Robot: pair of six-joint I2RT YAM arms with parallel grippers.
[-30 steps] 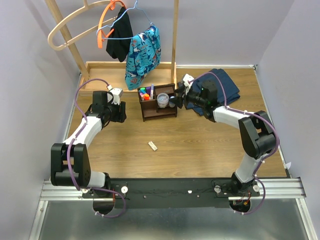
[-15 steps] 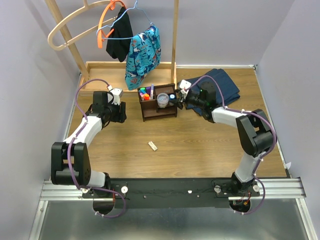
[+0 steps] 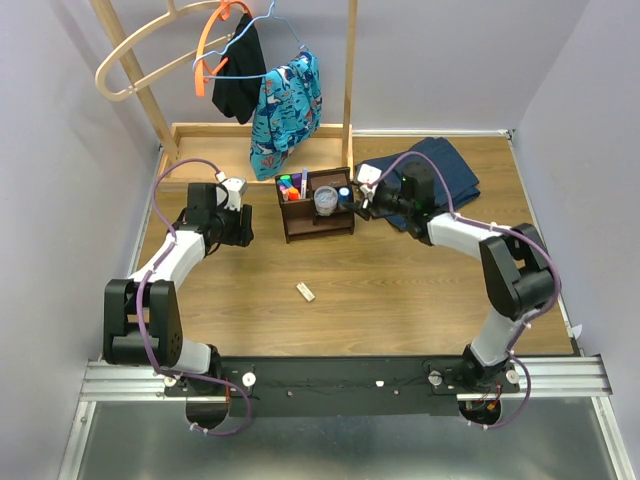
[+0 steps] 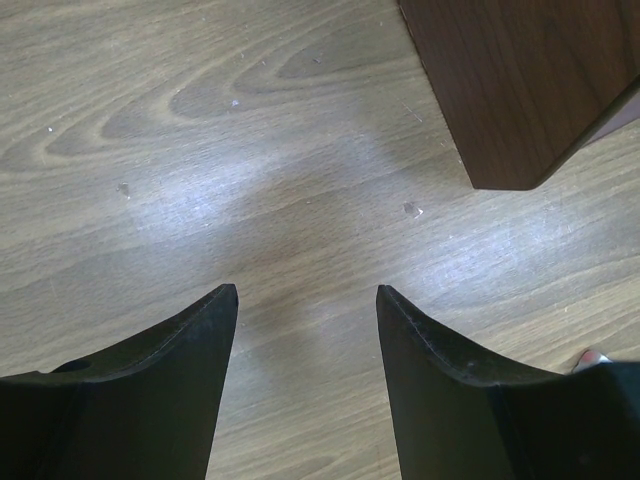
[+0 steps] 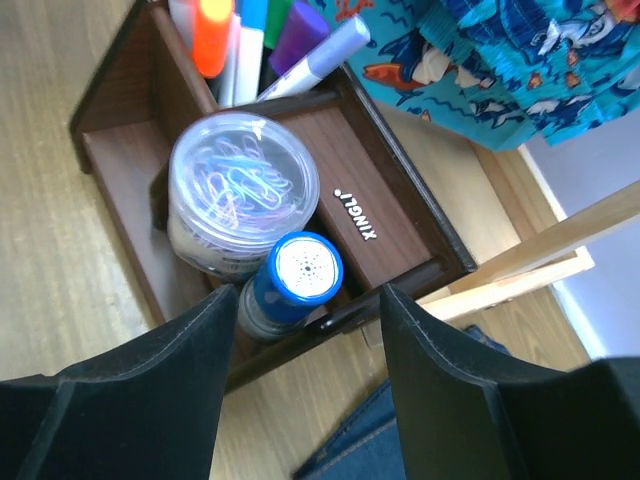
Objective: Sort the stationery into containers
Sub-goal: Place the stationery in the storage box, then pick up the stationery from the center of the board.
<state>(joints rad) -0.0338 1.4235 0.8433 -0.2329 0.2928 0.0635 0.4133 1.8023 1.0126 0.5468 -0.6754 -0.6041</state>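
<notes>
Moved: in the top view the right gripper point(image 3: 360, 197) has barely shifted, still at the right side of the organiser point(image 5: 390, 240). The left arm and the eraser point(image 3: 305, 291) lie as they did a second ago.
Right gripper: released, fingers spread wide. In the right wrist view they frame the blue-capped bottle point(image 5: 297, 272) on either side without pressing it.
Blue-capped bottle: upright in the organiser's compartment at lower centre of the right wrist view, touching the clear tub point(image 5: 240, 195) just to its upper left.
Clear tub: lid on, coloured paper clips showing through, seated in the same oblong compartment.
Markers: the orange marker point(image 5: 212, 35), purple marker point(image 5: 300, 35) and a white pen with a lilac cap point(image 5: 310, 62) stand together in the compartment at the upper left of that view.
Left gripper: point(image 4: 306, 289) unclenched and holding nothing, just above the bare table point(image 4: 200, 150). A corner of the organiser sits at the upper right of the left wrist view.
Eraser: alone on the table at centre of the top view, well apart from the organiser and both grippers.
Jeans: point(image 3: 450, 170) folded at the upper right of the top view, under the right arm.
</notes>
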